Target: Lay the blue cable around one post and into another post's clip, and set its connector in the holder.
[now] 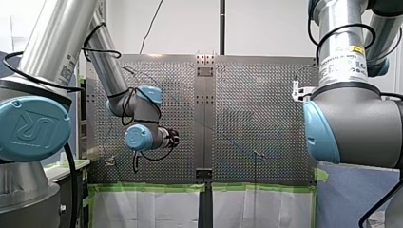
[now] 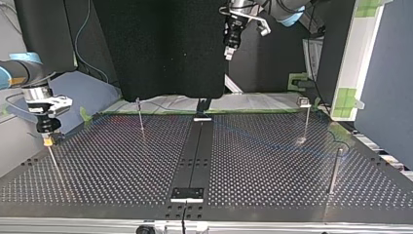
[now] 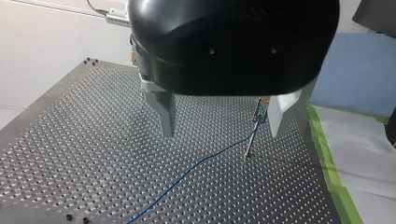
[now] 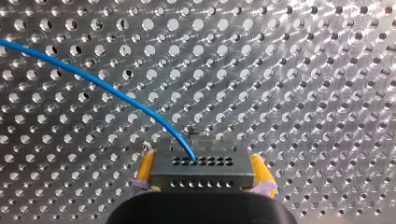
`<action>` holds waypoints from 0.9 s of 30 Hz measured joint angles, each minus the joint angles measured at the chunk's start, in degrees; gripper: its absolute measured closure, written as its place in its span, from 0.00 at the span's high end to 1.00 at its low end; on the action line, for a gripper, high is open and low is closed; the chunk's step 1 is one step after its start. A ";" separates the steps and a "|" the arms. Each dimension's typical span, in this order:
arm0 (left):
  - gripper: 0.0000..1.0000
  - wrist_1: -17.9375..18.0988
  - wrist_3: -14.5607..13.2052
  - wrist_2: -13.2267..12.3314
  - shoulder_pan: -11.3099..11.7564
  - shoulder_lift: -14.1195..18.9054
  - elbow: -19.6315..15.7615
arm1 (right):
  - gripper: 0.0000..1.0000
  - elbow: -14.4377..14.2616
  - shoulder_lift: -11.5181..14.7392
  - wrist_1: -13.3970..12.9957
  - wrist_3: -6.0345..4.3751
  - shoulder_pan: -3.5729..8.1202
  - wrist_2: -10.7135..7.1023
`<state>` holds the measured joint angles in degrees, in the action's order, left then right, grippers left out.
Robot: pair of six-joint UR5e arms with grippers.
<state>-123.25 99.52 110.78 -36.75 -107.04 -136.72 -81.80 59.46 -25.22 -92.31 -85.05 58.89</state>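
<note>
Right gripper [image 4: 203, 171] report: squeezed onto the grey connector [image 4: 204, 161], yellow pads [image 4: 146, 169] on both ends, sitting low at the top view's left, right over a thin post [image 2: 54, 163]. Probably the holder's spot, can't confirm. Left gripper [image 3: 222, 133]: spread wide, nothing in it, parked high above the perforated table [image 3: 93, 140]. Can follow the blue cable [image 4: 107, 88] out of the connector's face and off across the table. Too faint further on to judge contact with any post. Main worry: pulling against a snagged cable, twisting the connector in the pads or straining the wire at the block. Could also miss the holder, likely hidden under the connector.
</note>
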 joint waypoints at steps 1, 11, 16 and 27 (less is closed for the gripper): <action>0.98 0.01 0.00 0.00 0.00 0.00 0.00 | 0.14 0.00 -0.01 -0.01 0.00 -0.01 0.00; 0.98 -0.05 -0.03 0.00 -0.01 0.01 0.02 | 0.46 0.02 -0.06 -0.01 0.01 -0.05 0.08; 0.98 -0.07 -0.02 0.00 -0.01 0.00 0.01 | 0.77 0.03 -0.08 0.04 0.09 -0.12 0.12; 0.98 -0.07 -0.03 0.00 -0.01 0.01 0.01 | 0.85 0.01 -0.09 0.06 0.21 -0.22 0.17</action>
<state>-123.32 99.49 110.78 -36.76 -107.03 -136.71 -81.79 59.36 -25.16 -92.10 -85.27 59.07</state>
